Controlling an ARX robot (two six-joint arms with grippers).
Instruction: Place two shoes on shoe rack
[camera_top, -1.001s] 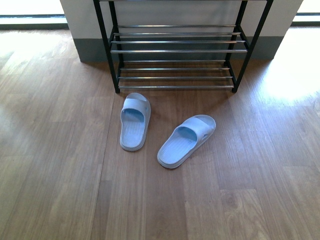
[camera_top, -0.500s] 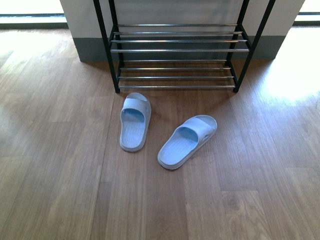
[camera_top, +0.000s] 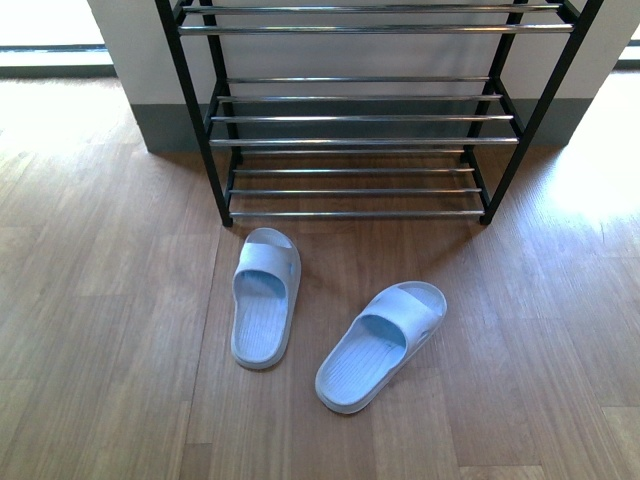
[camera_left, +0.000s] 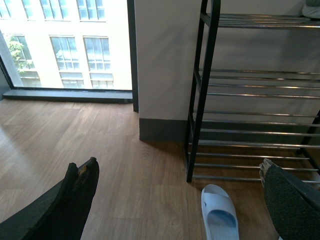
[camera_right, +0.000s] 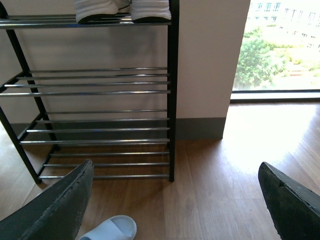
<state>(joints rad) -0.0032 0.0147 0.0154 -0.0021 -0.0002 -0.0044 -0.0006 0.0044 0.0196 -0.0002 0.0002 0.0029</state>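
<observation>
Two pale blue slides lie on the wood floor in front of the shoe rack (camera_top: 360, 142). The left slide (camera_top: 265, 300) points at the rack; the right slide (camera_top: 382, 345) lies angled to the right. Neither arm shows in the front view. My left gripper (camera_left: 178, 164) hangs open above the floor, with the left slide (camera_left: 219, 212) between its fingers' line and the rack's left post (camera_left: 200, 100). My right gripper (camera_right: 176, 167) is open too, over bare floor by the rack's right post (camera_right: 172, 100). The toe of one slide (camera_right: 110, 230) shows near its finger.
Two white shoes (camera_right: 122, 10) stand on the rack's top shelf. A white wall with a grey skirting (camera_top: 170, 125) runs behind the rack. Floor-height windows (camera_left: 65, 45) flank the wall on both sides.
The front view has drawn nearer to the rack and now shows a higher shelf. The slides sit lower in the picture but keep their places on the floor.
</observation>
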